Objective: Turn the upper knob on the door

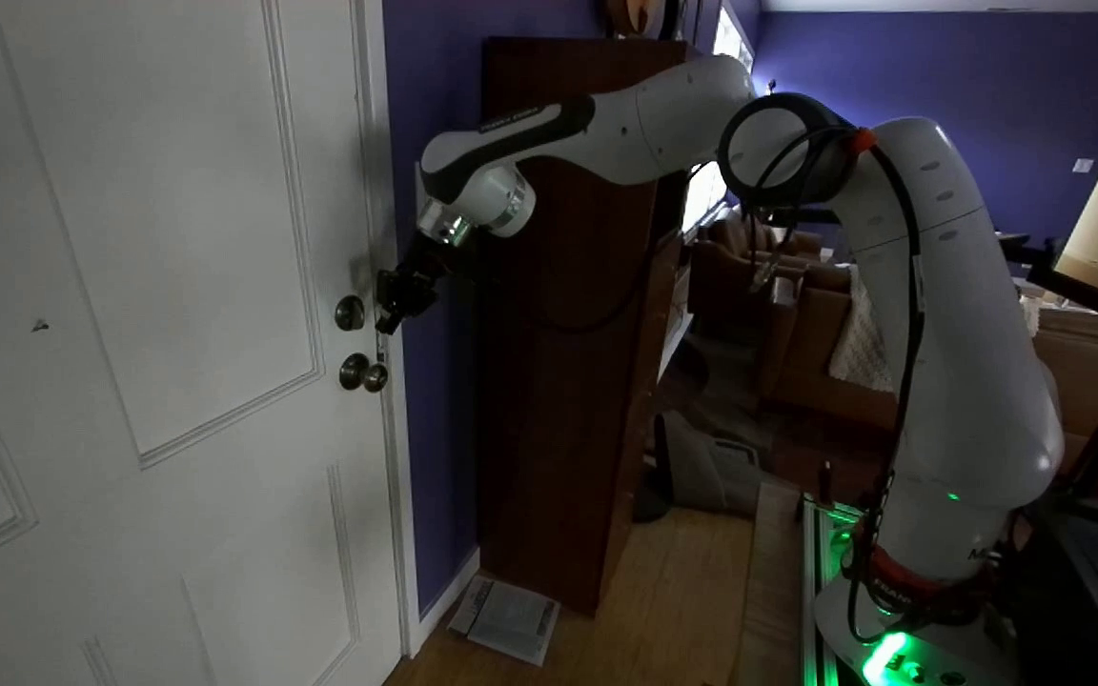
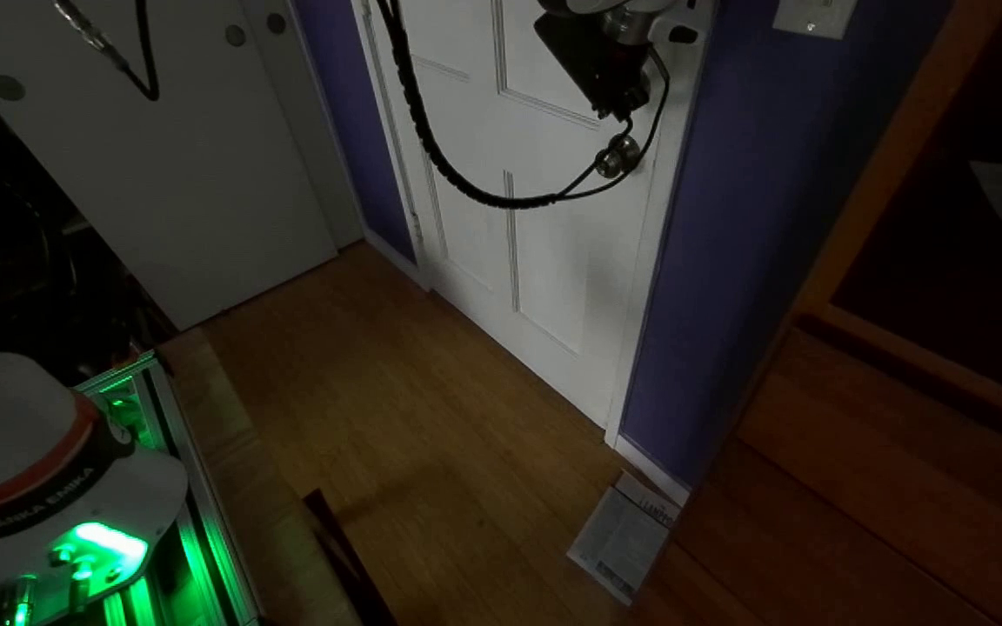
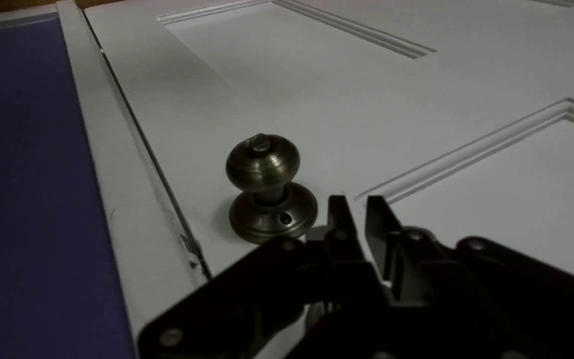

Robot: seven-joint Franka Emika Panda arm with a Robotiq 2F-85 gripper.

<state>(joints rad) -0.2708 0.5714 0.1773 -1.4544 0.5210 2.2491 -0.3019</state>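
The white panelled door (image 1: 206, 229) stands upright. Its upper knob (image 1: 350, 312), a small round metal disc, sits near the door's edge in an exterior view. Just beside it, on the frame side, is my gripper (image 1: 385, 326), pointing down; I cannot tell whether they touch. In the wrist view my gripper (image 3: 356, 199) comes in from the bottom, its fingertips a narrow gap apart, with white door showing between them and nothing held. There the upper knob is mostly or wholly hidden behind the gripper. Gripper and cable (image 2: 484, 198) cover that spot in an exterior view.
Below the upper knob juts the larger, darker lower knob (image 3: 263, 164), left of the fingers in the wrist view. A white frame (image 1: 398, 514), a purple wall (image 1: 439, 457) and a tall brown cabinet (image 1: 549, 400) flank the door. A newspaper (image 2: 623, 543) lies on the floor.
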